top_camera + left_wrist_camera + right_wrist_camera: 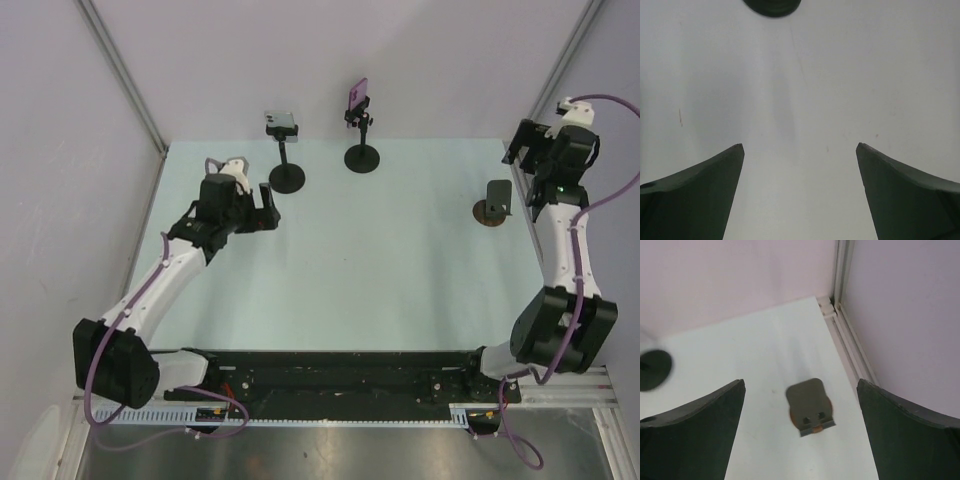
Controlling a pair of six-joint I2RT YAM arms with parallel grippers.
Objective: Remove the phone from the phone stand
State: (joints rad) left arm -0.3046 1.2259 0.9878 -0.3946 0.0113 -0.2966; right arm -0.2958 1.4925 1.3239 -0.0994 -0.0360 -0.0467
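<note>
**At the Table's Far Edge: Two Phones Mounted, Both Pincers Wide**

At the far edge of the pale table [400, 260], a pink slab phone [356, 96] sits clamped atop a black pole stand with round base [362, 157]. Left of that stand, a grey phone [281, 123] is mounted on a second black round-based stand [287, 178]. Right of it and nearer, a small grey-brown plate stand on an orange disc [810, 407] rests on the table. Left pincer [800, 147]: jaws spread, gripping nothing, well above the table by the second stand. Right pincer [800, 382]: jaws spread, gripping nothing, above the plate stand.

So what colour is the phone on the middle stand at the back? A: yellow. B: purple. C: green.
B: in the top view, the phone clipped on top of the middle stand looks pinkish purple.
</note>
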